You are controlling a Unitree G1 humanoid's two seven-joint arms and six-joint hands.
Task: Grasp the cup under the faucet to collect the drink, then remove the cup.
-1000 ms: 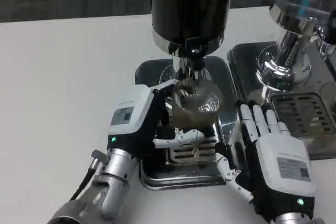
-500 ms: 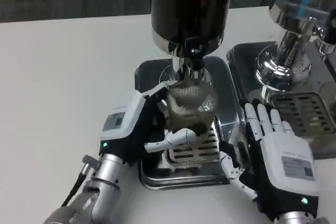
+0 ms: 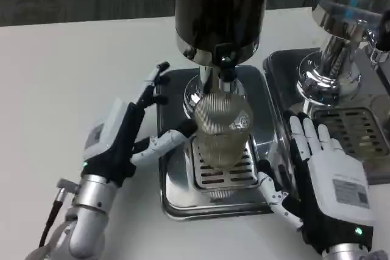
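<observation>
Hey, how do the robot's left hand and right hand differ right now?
The left hand is left of the cup with fingers spread, one reaching toward the cup; the right hand lies flat, back up, right of the drip tray. The left hand is turned on edge, the right hand is palm down. Neither hand grips the cup, and both have white backs.

Legible text: none from my station. Items bearing print: one grey label on the white back of the right hand [image 3: 338, 196], lines too small for me to read; one label on the back of the left hand [image 3: 113, 141] (seen edge-on, blurred). I find no brand or number on the dispenser [image 3: 220, 10].
</observation>
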